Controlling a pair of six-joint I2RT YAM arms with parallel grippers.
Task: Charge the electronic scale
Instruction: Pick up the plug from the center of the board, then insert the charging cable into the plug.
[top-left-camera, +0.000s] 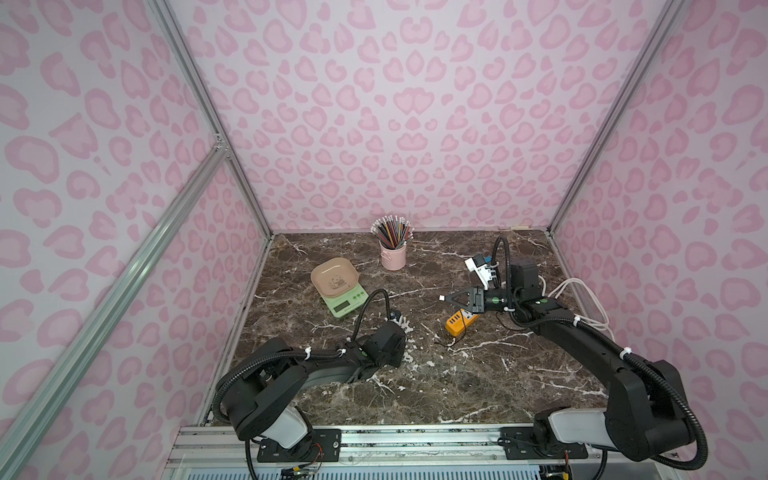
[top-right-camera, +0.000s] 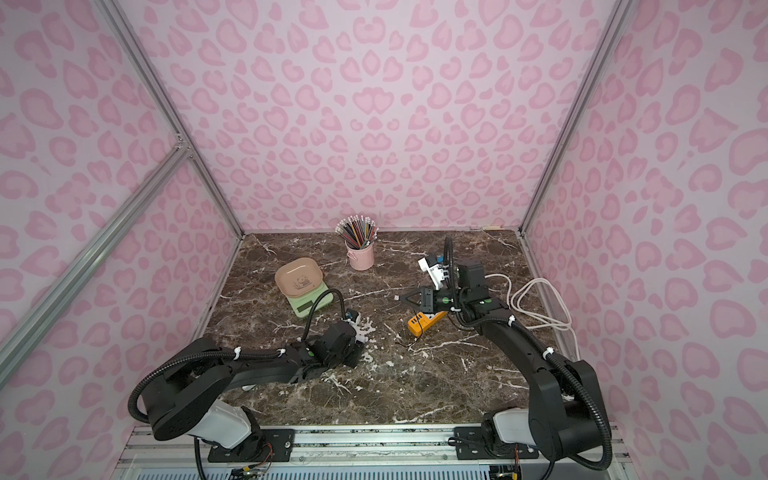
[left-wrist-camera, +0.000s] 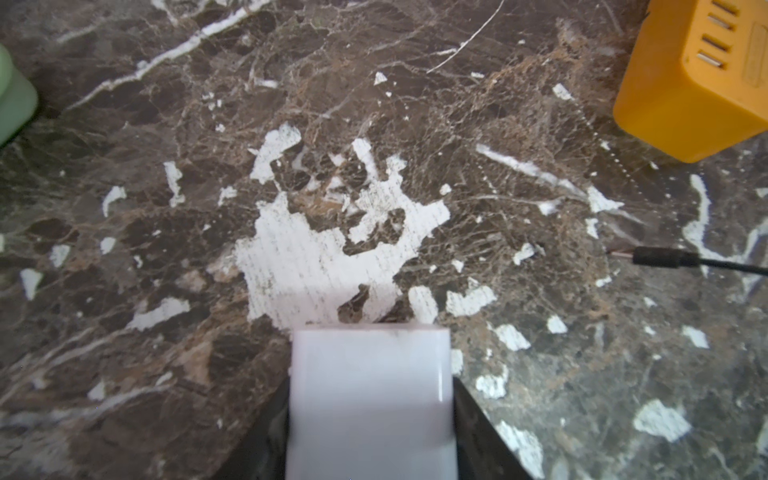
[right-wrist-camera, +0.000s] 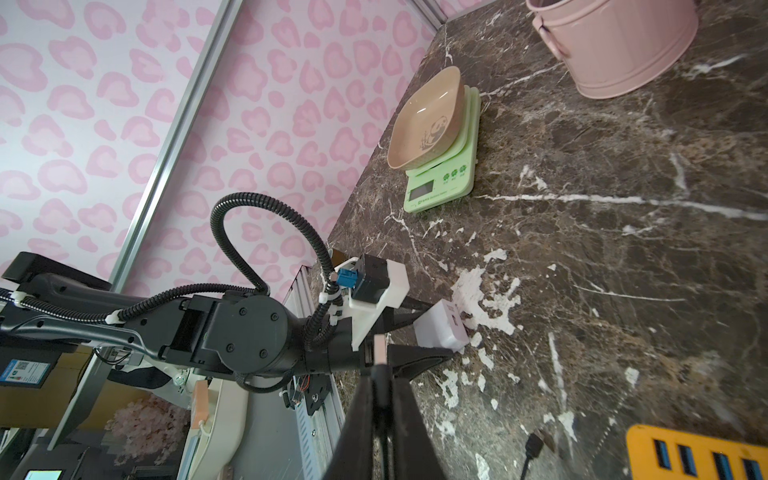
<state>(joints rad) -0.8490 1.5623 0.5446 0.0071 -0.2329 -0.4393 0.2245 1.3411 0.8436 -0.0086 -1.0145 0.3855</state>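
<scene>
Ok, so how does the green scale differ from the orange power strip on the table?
The electronic scale is pale green; the power strip is orange. The scale carries a beige panda tray; the strip's end shows a row of ports. The scale shows nearly whole; the strip is partly hidden behind the right gripper in both top views. Both lie flat on the marble table.

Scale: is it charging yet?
Not yet. Nothing looks done: no cable visibly reaches the electronic scale. In hand: the left pincer grips the white charger block, and the right pincer pinches a small white plug. Still to do: connecting block, orange power strip and scale.
</scene>
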